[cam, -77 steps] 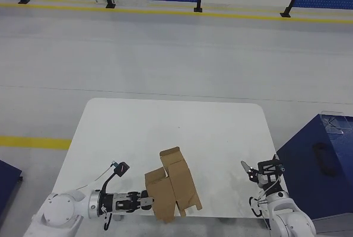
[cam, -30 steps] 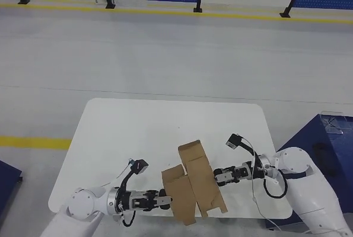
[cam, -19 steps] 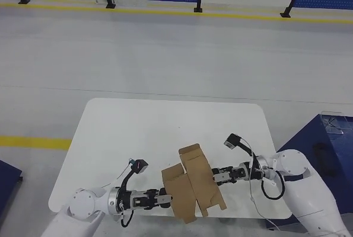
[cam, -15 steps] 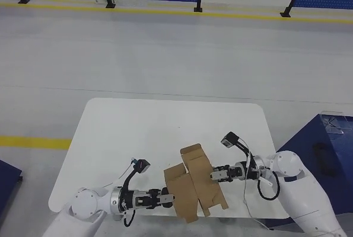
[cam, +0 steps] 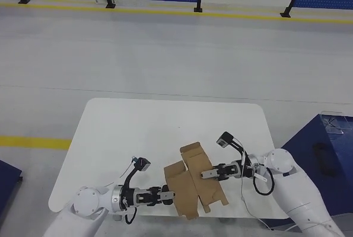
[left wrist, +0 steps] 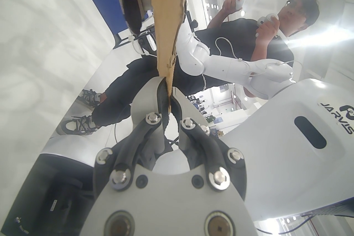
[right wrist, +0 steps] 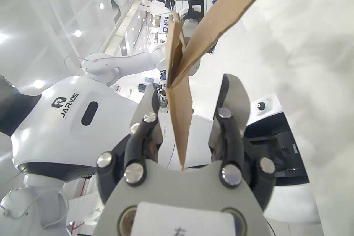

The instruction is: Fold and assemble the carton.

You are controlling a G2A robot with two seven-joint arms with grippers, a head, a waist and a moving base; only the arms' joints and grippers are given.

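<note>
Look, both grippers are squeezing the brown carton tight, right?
Not quite. The left gripper is clamped on the carton, but the right gripper is open, its fingers spread either side of a carton flap, as the right wrist view shows.

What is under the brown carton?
The white table lies under the carton, whose edge the left gripper pinches. The patch straight beneath is covered, so anything there is hidden.

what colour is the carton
The carton is plain brown cardboard, with no pattern visible; the top view shows it best.
</note>
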